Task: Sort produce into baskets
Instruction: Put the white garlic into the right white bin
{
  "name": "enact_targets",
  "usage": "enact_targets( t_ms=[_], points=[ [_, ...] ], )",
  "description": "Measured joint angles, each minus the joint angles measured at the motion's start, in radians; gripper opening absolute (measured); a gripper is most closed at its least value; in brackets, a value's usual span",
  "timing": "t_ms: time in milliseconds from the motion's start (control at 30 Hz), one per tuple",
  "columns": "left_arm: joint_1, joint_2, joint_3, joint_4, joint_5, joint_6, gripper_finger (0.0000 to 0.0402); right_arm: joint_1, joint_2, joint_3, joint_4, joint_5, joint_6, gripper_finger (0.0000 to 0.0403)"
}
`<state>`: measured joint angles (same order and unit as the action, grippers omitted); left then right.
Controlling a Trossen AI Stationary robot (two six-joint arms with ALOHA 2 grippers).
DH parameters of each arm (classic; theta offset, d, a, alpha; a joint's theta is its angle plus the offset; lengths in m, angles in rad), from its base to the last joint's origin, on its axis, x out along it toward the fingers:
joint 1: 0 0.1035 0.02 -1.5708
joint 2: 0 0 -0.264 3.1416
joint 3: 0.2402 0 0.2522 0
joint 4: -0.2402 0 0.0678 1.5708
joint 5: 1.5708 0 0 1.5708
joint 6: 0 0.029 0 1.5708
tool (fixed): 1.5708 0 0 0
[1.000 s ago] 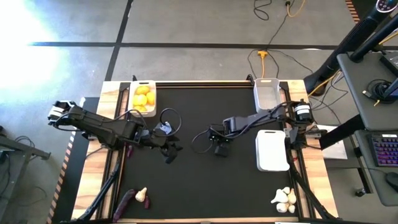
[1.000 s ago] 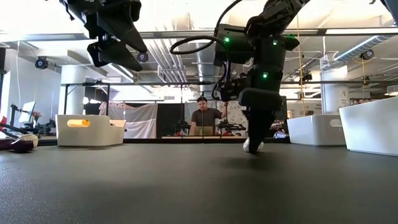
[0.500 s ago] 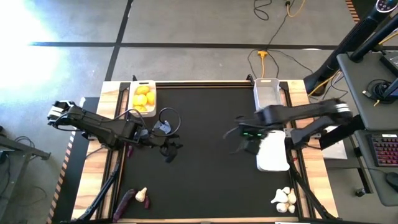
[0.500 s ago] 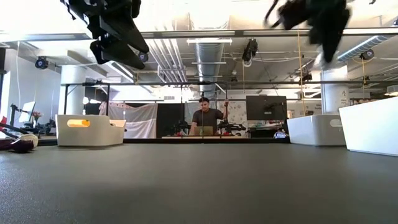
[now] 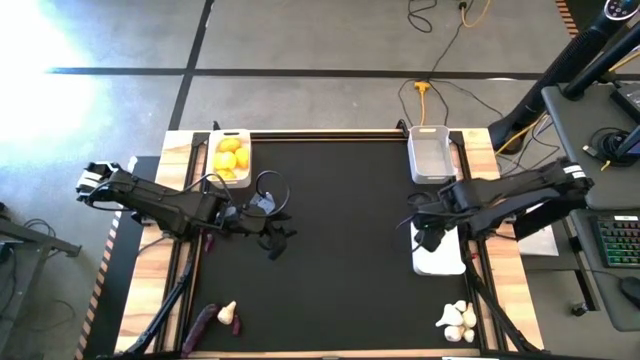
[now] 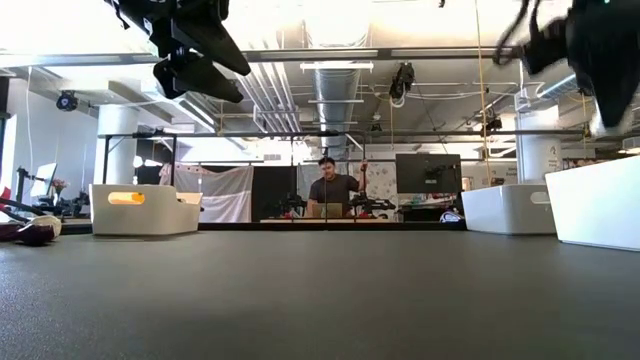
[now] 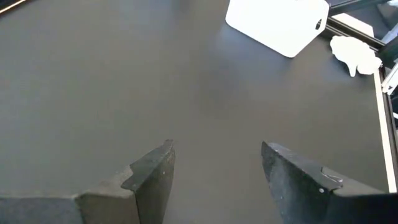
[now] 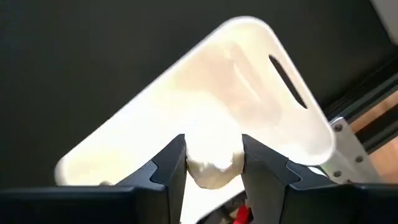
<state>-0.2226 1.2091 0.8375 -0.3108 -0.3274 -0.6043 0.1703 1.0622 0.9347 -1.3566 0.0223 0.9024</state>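
- The right end effector (image 5: 432, 238) hangs over the left edge of the near white rectangular plastic basket (image 5: 441, 251) on the right side of the black tabletop (image 5: 340, 290).
- In the right wrist view, its two dark fingers (image 8: 166, 168) are closed narrowly on a white garlic bulb (image 8: 211, 163), with the basket interior directly below.
- The left end effector (image 5: 277, 240) is raised above bare tabletop left of centre; in the left wrist view its fingers (image 7: 152, 174) stand wide apart with nothing between them.
- A second white rectangular plastic basket (image 5: 429, 155) sits at the far right edge of the tabletop, just beyond the first; no produce is visible in it.
- A third white rectangular plastic basket (image 5: 230, 158) sits at the far left corner and holds several small yellow lemon-like fruits (image 5: 229, 156).
- A cluster of white garlic bulbs (image 5: 456, 317) lies at the near right corner, well apart from the baskets.
- Two dark purple elongated eggplant pieces (image 5: 200, 327) lie at the near left corner, with one single white garlic bulb (image 5: 228, 311) just beside them.
- In the low view, a person (image 6: 331, 190) shows in the room beyond the tabletop.
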Motion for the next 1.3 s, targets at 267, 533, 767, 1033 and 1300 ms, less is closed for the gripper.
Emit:
enact_targets(
  t_ms=[267, 533, 767, 1033, 1300],
  points=[
    [0.0, 0.0, 0.0, -0.001, 0.004, -0.011, 0.0223, 0.0, 0.001, -0.237, 0.222, 0.005, 0.178, 0.0125],
    [0.0, 0.0, 0.0, -0.001, 0.004, -0.011, 0.0223, -0.008, 0.004, -0.301, 0.326, 0.017, 0.28, 0.0125],
    [0.0, 0.0, 0.0, 0.002, 0.004, -0.014, 0.0223, -0.068, 0.039, -0.316, 0.327, 0.052, 0.096, 0.0125],
    [-0.002, 0.0, 0.0, 0.003, 0.005, -0.057, 0.0223, -0.136, 0.077, -0.336, 0.366, 0.048, 0.029, 0.0129],
    [-0.002, 0.0, 0.0, 0.005, 0.004, -0.06, 0.0223, -0.138, 0.084, -0.355, 0.395, 0.043, 0.022, 0.014]
  ],
)
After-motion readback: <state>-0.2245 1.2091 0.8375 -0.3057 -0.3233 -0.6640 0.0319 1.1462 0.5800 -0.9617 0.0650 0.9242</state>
